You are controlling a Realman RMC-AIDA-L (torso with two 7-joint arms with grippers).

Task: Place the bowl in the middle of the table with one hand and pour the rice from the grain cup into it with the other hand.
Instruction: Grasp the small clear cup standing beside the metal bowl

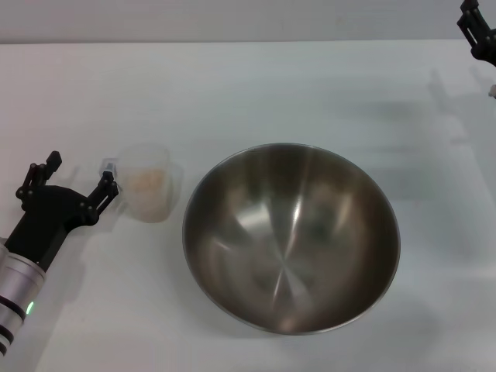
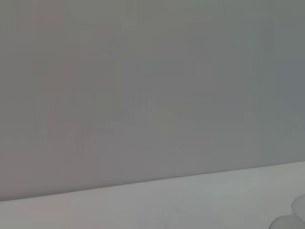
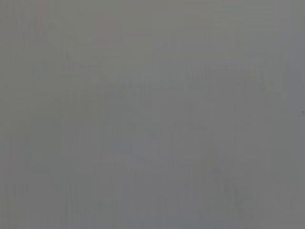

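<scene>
One big bowl sits mid table. One grain cup with rice at nine o'clock. Left gripper spread apart beside it, maybe touching. Right gripper at two o'clock; can't tell

Right gripper cut off by edge; grain cup cropped, blurred.

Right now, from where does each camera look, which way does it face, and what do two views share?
Head view: high on the robot, looking down at the table, the bowl, the grain cup with rice; left gripper open beside the cup, right gripper at the far right corner.
Left wrist view: low, facing along the table toward a blank wall; no fingers show.
Right wrist view: uniform grey only.
Shared: head and left wrist views both show the table.
</scene>
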